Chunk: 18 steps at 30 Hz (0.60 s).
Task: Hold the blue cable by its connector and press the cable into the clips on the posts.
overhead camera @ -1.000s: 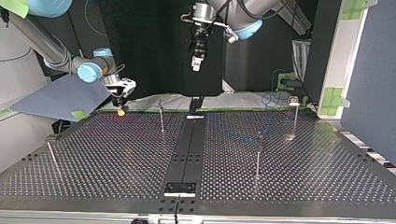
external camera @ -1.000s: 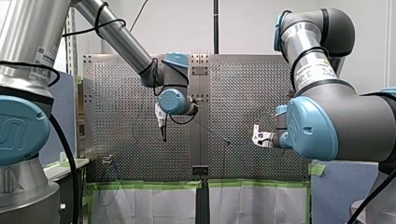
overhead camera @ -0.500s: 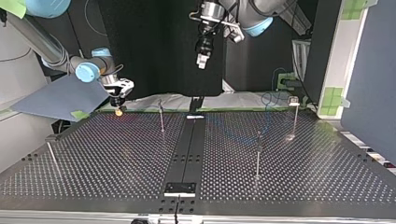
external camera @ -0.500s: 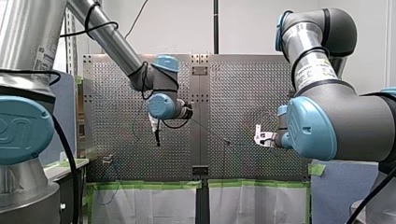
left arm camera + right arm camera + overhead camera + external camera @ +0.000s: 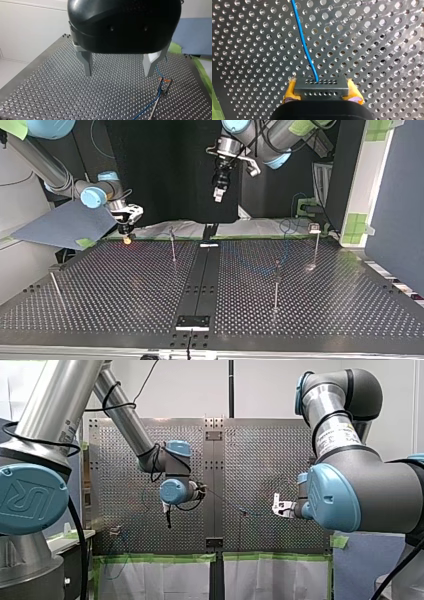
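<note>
Quick rundown for you. Your right claw (image 5: 321, 83) is clamped on the connector (image 5: 322, 90). The yellow pads (image 5: 289, 92) squeeze it from both sides, so the claw is only as wide as that little block. The blue cable (image 5: 303, 43) comes out of the connector's face and runs straight ahead of the claw, over the perforated table (image 5: 374, 37).

In the top view that claw sits low at about 10 o'clock on the table, close to the far edge. The nearest post (image 5: 173, 246) stands at 11 o'clock, a little apart from it. There's another at 9 o'clock (image 5: 54, 286) by the table's edge, one at 3 o'clock (image 5: 276, 287) and one at 2 o'clock (image 5: 315, 246).

Your left claw (image 5: 117, 74) is spread wide with nothing in it, and its metal fingers (image 5: 86, 62) hang well above the table. In the top view it's up at 12 o'clock, well apart from the right claw.

From the left wrist camera you can see a stretch of the blue cable passing a post just beside the claw, outside its fingers. I honestly can't tell whether the cable is actually pressed in there or only running past.
</note>
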Tool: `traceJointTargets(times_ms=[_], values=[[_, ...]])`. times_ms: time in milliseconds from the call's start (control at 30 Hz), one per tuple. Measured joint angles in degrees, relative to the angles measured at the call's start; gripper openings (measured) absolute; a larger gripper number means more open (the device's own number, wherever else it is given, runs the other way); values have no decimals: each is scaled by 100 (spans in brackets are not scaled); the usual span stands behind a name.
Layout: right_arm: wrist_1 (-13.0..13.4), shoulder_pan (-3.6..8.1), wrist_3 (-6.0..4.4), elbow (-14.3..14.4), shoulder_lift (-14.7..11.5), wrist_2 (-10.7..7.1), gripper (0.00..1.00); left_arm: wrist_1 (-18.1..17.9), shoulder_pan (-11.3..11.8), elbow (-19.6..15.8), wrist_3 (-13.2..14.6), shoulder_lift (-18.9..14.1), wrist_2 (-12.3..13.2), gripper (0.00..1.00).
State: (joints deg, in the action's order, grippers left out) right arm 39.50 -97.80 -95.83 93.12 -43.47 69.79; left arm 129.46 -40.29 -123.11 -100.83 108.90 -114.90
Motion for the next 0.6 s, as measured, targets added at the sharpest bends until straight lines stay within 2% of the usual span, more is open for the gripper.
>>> traceJointTargets(times_ms=[167, 600], values=[[-3, 2, 1, 1, 0, 0, 0, -129, 16, 0, 9, 44, 1, 100], [-3, 2, 2, 0, 0, 0, 0, -148, 19, 0, 11, 46, -1, 100]])
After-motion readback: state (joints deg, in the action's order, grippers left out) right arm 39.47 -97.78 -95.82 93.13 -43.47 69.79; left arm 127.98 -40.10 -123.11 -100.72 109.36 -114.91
